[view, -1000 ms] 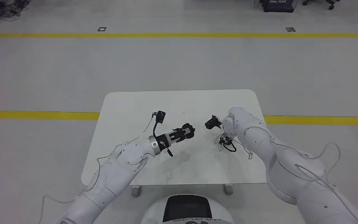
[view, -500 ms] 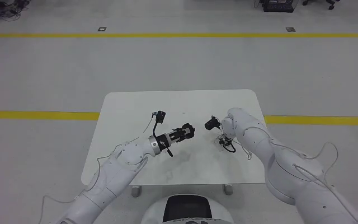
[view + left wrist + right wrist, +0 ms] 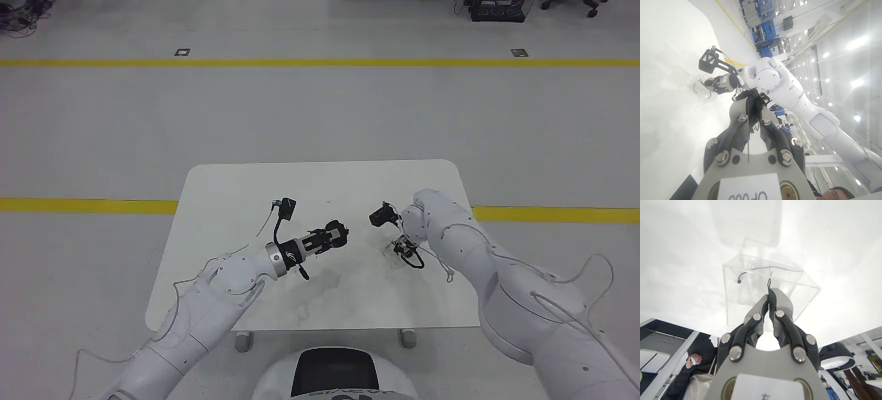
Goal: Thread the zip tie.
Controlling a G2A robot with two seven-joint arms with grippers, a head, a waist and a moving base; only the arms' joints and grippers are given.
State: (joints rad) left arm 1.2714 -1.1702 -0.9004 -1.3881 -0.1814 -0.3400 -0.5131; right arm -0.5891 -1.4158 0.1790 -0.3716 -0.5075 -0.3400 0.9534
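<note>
Right jaws are pinched tight on a thin black tail, with only a short tip poking out past them. That looks like a sensible hold, since a short free end stays stiff enough to aim. The tail appears to belong to the zip tie [image 3: 772, 267] draped across the top of the clear box [image 3: 734, 306], its small square head hanging down on one side. The box sits on the bench [image 3: 250, 190] toward the right edge, roughly midway between the far and near edges. It is probably there to lift the tie up where the jaws can work around it. The right arm [image 3: 470, 255] comes in over it from the right edge.

Now the left arm [image 3: 235, 275]: it hovers above the middle of the bench, well apart from the box. Left jaws are closed together with a thin black strand [image 3: 748, 151] running back between them toward the wrist. Whether that is a second tie cannot be told. The arm seems parked clear to leave room.

Against a second ago, the right wrist has edged a touch toward the far edge and its elbow has swung slightly toward the right edge. The left arm has not budged.
</note>
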